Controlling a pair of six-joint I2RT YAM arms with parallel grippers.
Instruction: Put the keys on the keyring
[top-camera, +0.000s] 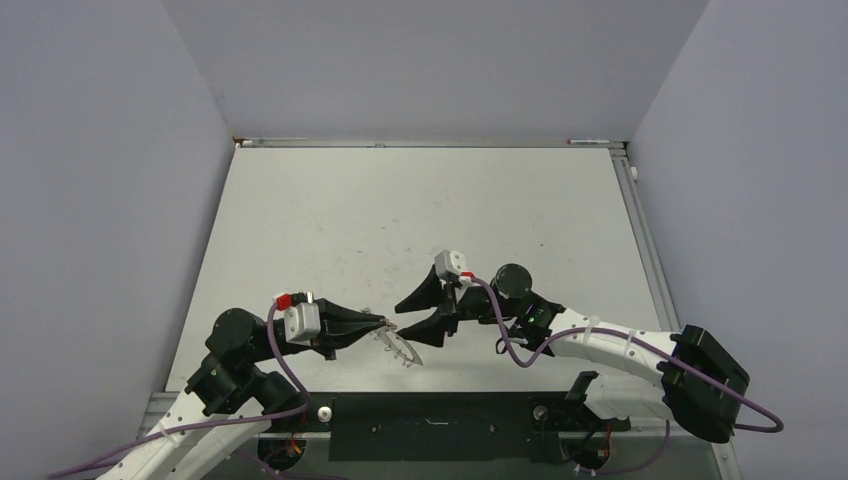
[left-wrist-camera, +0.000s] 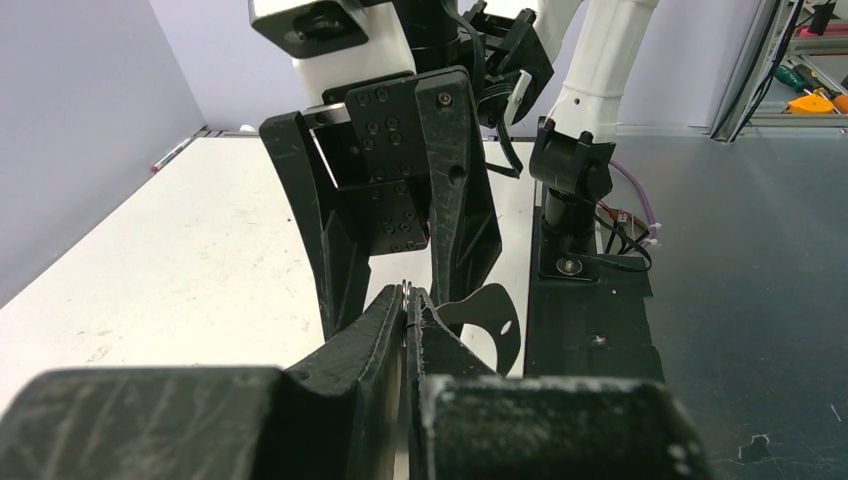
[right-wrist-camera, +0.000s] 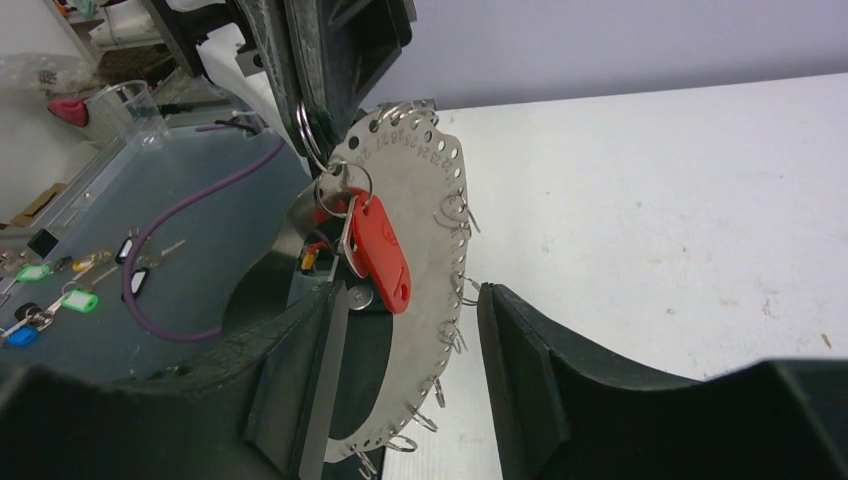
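Note:
The keyring (right-wrist-camera: 425, 200) is a thin silvery crescent plate with numbered holes and small wire loops along its rim. My left gripper (left-wrist-camera: 408, 300) is shut on its upper edge and holds it on edge above the table (top-camera: 400, 210). A key (right-wrist-camera: 382, 255) with a bright red plastic head hangs from a small loop near the top of the keyring. My right gripper (right-wrist-camera: 410, 295) is open, with its fingers (right-wrist-camera: 520, 370) on either side of the plate's lower part and gaps showing on both sides. From above, the two grippers meet tip to tip at the keyring (top-camera: 401, 349).
Several spare keys with green and blue tags (right-wrist-camera: 60, 295) lie on the dark bench beside the table, near a clear plastic cup (right-wrist-camera: 130, 100). A purple cable (right-wrist-camera: 170, 260) loops there. The right arm's base (left-wrist-camera: 572, 180) stands on the dark bench strip.

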